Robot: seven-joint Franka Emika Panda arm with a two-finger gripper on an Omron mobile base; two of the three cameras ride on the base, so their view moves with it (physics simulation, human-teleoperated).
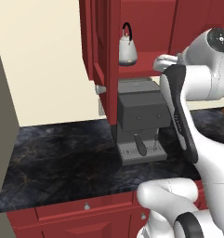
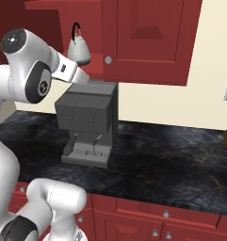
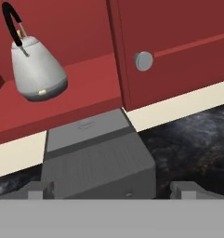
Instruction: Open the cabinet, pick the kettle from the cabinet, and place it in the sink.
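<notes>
Right under your hand sits the coffee machine (image 3: 97, 158), boxy grey, on the dark marble counter (image 1: 62, 158), directly below the cabinet (image 3: 178, 42). Your gripper (image 3: 112, 189) is spread wide and holds nothing; fingertips (image 3: 39, 189) sit apart at the bottom of the hand view, either side of the machine's top. You see the kettle (image 3: 36, 69) upright on the cabinet's red shelf, up and to the left of the hand, not touched. Left cabinet door (image 1: 97, 42) is swung open; right door (image 2: 143, 33) is shut, silver knob (image 3: 143, 61) showing. From the base views your arm reaches up beside the machine, hand just below shelf level, near the kettle (image 1: 128, 49) but apart from it.
</notes>
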